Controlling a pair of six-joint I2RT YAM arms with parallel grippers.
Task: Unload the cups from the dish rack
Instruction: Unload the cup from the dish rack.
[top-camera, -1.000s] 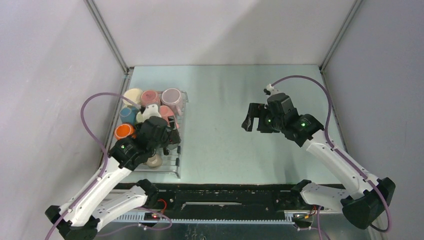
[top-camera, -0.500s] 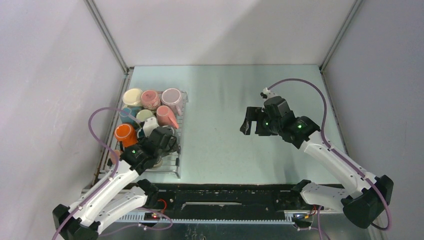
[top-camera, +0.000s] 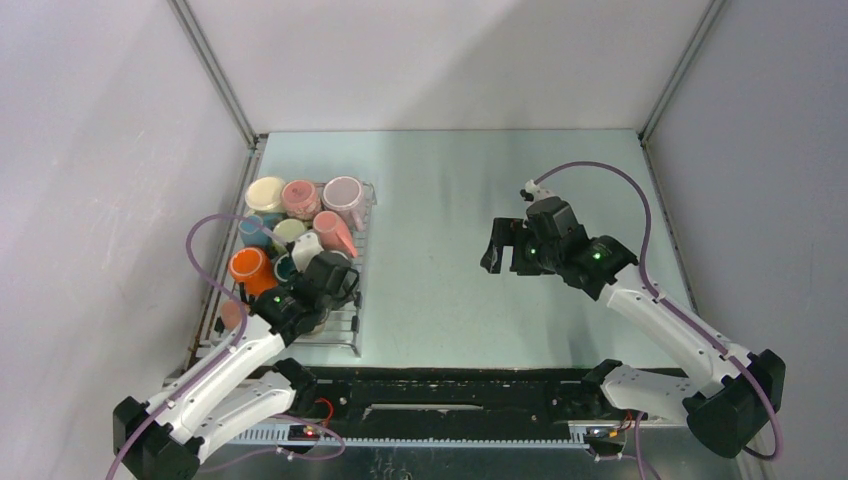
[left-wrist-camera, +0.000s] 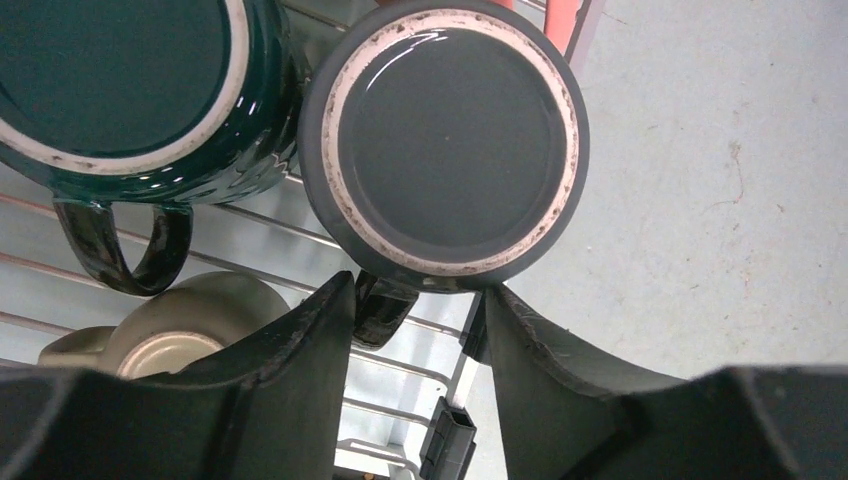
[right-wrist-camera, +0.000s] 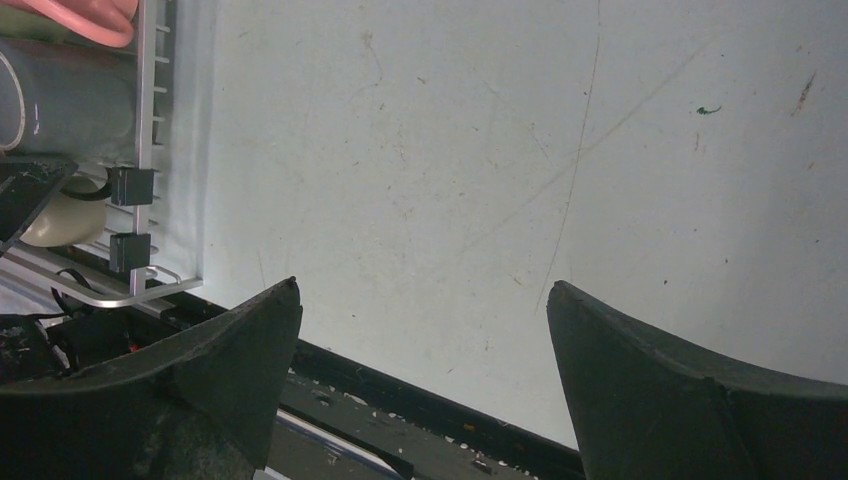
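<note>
White arms (top-camera: 660, 320), black joints (top-camera: 592, 256), purple cables (top-camera: 592, 164)

Dark grey mug (left-wrist-camera: 455, 140), base: no mark legible.
Dark teal mug (left-wrist-camera: 120, 90), base: none legible.
Dish rack (left-wrist-camera: 260, 225): no lettering.
Left arm (top-camera: 235, 355), right arm (top-camera: 650, 310): any print possibly too small to read from above.
Table (right-wrist-camera: 500, 150): no writing.

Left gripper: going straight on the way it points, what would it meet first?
The left gripper, open, would first meet the upside-down dark grey mug at the dish rack's edge. Its handle sits just between the jaws. How much depth separates them is unclear.
</note>
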